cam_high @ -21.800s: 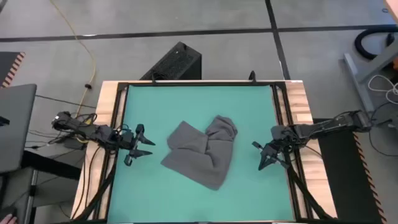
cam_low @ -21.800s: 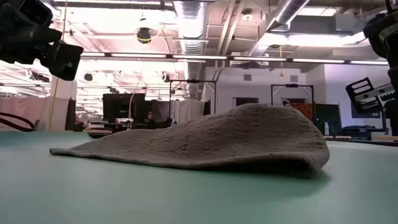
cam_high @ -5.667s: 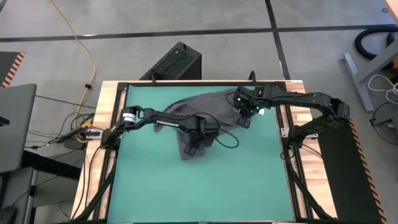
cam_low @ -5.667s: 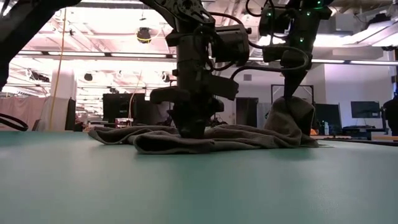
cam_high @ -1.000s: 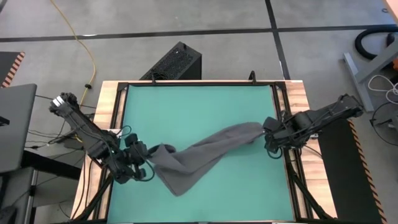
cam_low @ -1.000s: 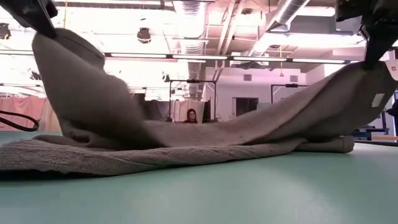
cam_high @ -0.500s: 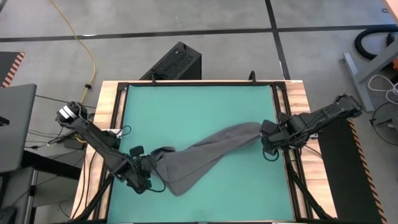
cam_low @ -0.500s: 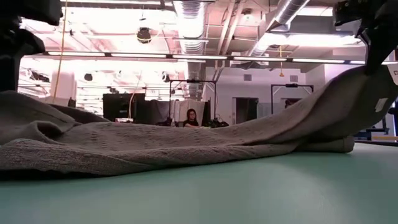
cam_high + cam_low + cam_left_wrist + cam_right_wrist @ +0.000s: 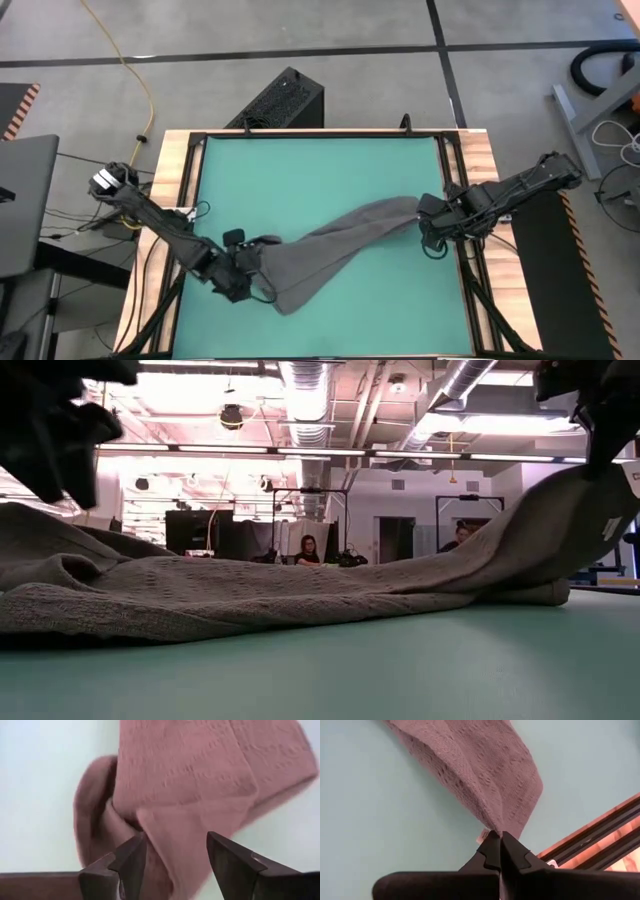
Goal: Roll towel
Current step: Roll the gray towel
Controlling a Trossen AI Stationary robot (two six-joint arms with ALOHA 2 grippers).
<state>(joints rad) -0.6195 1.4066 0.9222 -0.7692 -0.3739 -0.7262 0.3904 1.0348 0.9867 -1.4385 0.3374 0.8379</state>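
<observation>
The dark grey towel [image 9: 330,245] lies slantwise on the green mat [image 9: 320,170], from near left to the right edge. Its left end rests bunched on the mat [image 9: 120,595]. Its right end rises to my right gripper [image 9: 428,222], which is shut on it [image 9: 500,842]. A small white tag [image 9: 482,836] sits beside those fingers. My left gripper [image 9: 250,268] is open, its fingers [image 9: 135,857] spread just above the towel's left end, and it hangs clear of the cloth in the low view [image 9: 60,440]. My right gripper pinches the towel's right end at its edge [image 9: 496,826], next to the white tag, between its two shut fingers. That end is lifted off the mat, and the cloth slopes down from it to the mat [image 9: 520,550], somewhat taut.
A black frame rail [image 9: 455,180] and wooden table strips border the mat on the right, close to my right gripper. A black box [image 9: 285,100] stands beyond the far edge. A person [image 9: 307,548] sits far off in the room behind.
My left gripper has come down toward the near edge and let go of the towel's left end. That end, held high a second ago, now lies bunched on the mat. The right end stays lifted in my right gripper.
</observation>
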